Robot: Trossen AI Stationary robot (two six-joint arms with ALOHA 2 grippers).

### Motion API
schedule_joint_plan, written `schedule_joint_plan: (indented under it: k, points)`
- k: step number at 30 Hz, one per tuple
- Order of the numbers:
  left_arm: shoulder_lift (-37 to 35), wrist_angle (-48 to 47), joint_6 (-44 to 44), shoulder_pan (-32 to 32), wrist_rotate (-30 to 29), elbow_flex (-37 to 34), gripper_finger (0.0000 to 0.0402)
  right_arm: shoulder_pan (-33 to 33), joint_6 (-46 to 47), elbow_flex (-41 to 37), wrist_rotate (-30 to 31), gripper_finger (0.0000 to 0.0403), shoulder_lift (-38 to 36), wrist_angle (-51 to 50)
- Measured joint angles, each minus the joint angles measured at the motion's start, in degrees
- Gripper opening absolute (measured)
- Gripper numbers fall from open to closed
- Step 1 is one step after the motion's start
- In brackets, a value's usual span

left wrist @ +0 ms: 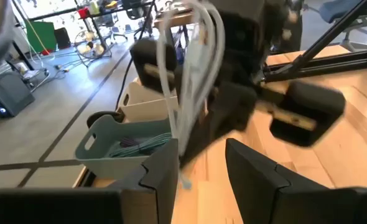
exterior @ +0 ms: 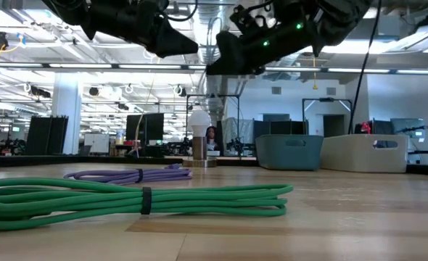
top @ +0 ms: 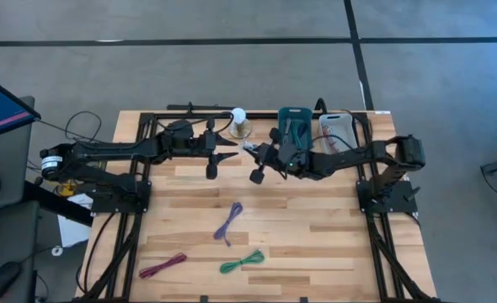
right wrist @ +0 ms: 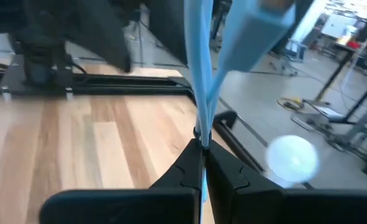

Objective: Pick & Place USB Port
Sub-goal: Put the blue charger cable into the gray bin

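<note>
A coiled white cable point(left wrist: 186, 93) hangs high over the table's far middle, with my right gripper point(right wrist: 203, 149) shut on it. My left gripper point(left wrist: 199, 180) faces it from the left at the same height. It is open, and its fingers stand on either side of the cable's hanging end point(left wrist: 185, 177). Whether they touch it I cannot tell. In the high view the two grippers meet tip to tip, left point(top: 230, 145) and right point(top: 250, 150). No USB port shows. Green point(top: 242, 262), purple point(top: 228, 223) and dark red point(top: 162, 266) cable bundles lie on the near half of the table. My right gripper pinches several strands of the white cable point(right wrist: 202, 127) between its two fingertips. The fingers come nearly level from the table's right and lie across the strands. The coil is lifted clear of the table, with loops standing out beyond the fingers.
A teal bin point(top: 295, 124) with cables inside and a white bin point(top: 337, 130) stand at the far edge behind my right arm. A white bulb on a small stand point(top: 238, 119) is just beyond the grippers. Bare wood lies between the grippers and the purple bundle.
</note>
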Motion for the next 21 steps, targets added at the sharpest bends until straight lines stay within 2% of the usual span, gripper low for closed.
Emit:
schedule_joint_plan:
  k: [8, 12, 21]
  points:
    - [-2.1, -0.7, 0.1, 0.2, 0.0, -0.1, 0.0134, 0.0, 0.1, 0.0, 6.7, 0.0000, -8.5, -15.7]
    - [-4.9, -4.2, 0.1, 0.2, 0.0, -0.1, 0.0134, 0.0, 1.9, -0.6, 10.4, 0.0000, -12.0, -22.7]
    - [-11.4, -10.1, -0.2, 0.2, -0.1, -0.1, 0.0132, -1.5, 9.3, -15.9, 15.7, 0.0000, -26.0, -22.9]
